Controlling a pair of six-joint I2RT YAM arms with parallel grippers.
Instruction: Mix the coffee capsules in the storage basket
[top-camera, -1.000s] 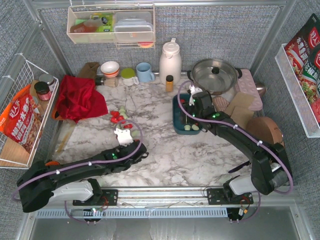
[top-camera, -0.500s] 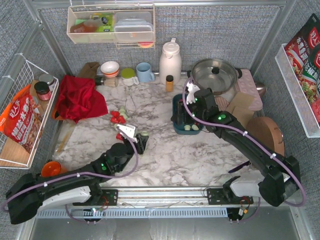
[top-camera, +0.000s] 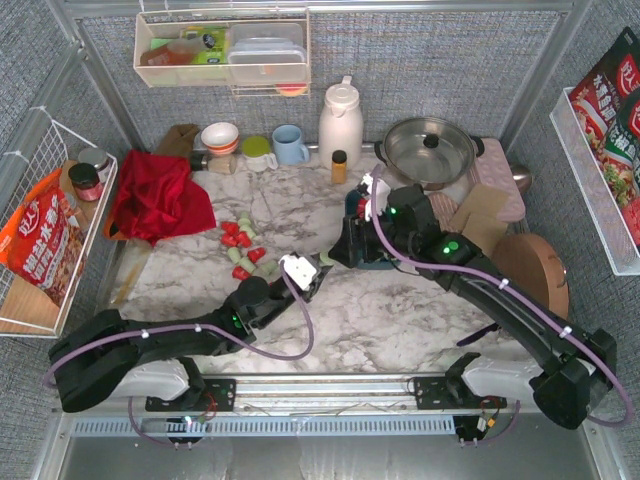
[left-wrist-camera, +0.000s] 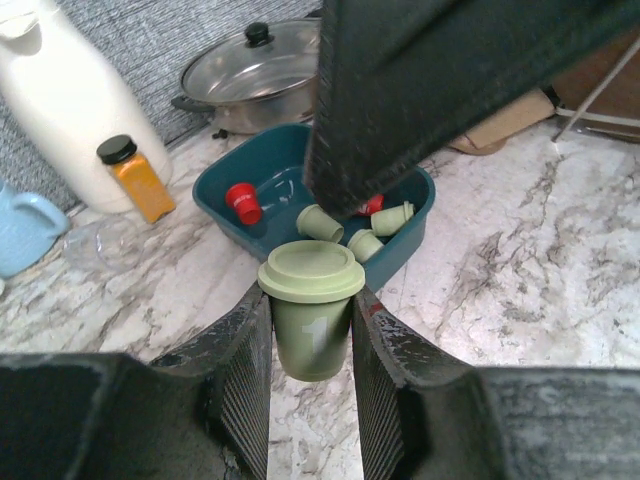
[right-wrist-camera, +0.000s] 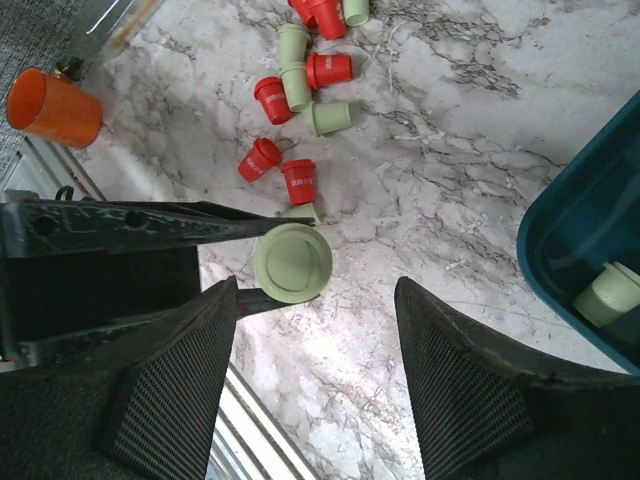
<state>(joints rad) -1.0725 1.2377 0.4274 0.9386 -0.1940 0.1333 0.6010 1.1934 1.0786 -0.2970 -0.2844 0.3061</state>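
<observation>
Mint-green, lidded and upright: one coffee capsule (left-wrist-camera: 312, 310) clenched by its body between both fingers of the left end effector (left-wrist-camera: 312, 300), raised off the marble tabletop (left-wrist-camera: 520, 290) just short of the near wall of the storage basket (left-wrist-camera: 410, 250). Carried rightward since a second ago, when working down at the scattered coffee capsules (top-camera: 243, 240); half a second ago just lifting away from them; now well apart from that red and green cluster and near the basket's near-left corner. Inside the basket, from the left wrist view: three pale green capsules on their sides, one red by the far-left wall, another red partly hidden behind the dark right arm. Spread wide and holding nothing on the right end effector (right-wrist-camera: 315, 295), pointing left and slanting down just beside and above the held capsule's lid, basket edge off to one side. Hung over the basket itself a second ago; since then swung left and toward the near edge. Loose cluster lying on the tabletop beside the red cloth (top-camera: 155, 195). Behind the basket: white thermos jug (left-wrist-camera: 60, 100), amber spice bottle (left-wrist-camera: 135, 180), lidded steel pot (left-wrist-camera: 260, 70).
</observation>
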